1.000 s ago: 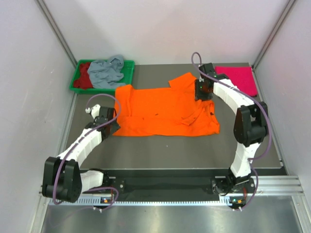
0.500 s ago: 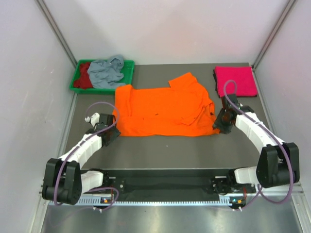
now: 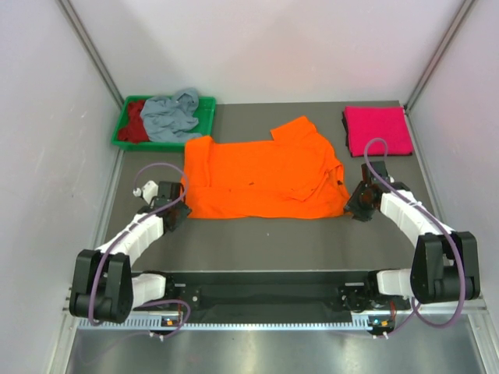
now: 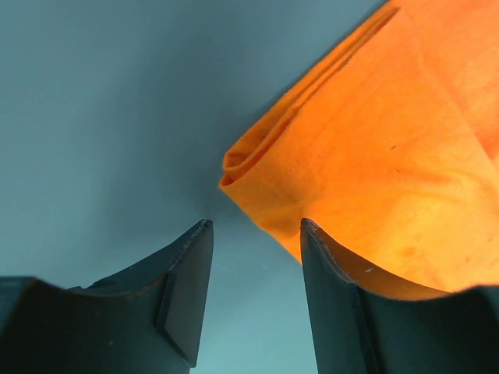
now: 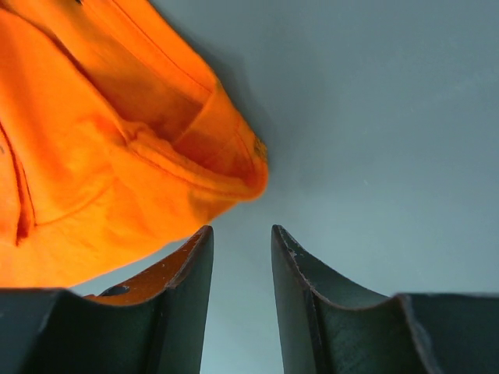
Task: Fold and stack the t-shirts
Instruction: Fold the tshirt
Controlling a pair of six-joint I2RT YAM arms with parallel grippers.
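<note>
1. i see my left arm [image 3: 132,234] stretched forward and low, with the left gripper [image 4: 256,226] angled inward, its jaws well apart and holding nothing.
2. my right arm [image 3: 409,216] mirrors it; the right gripper [image 5: 242,230] has its jaws narrowly parted and empty.

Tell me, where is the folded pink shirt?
In the top view, the folded magenta pink cloth t-shirt lies flat in the far right corner of the table, to the right of the spread bright orange t-shirt and opposite the green plastic tray.
</note>
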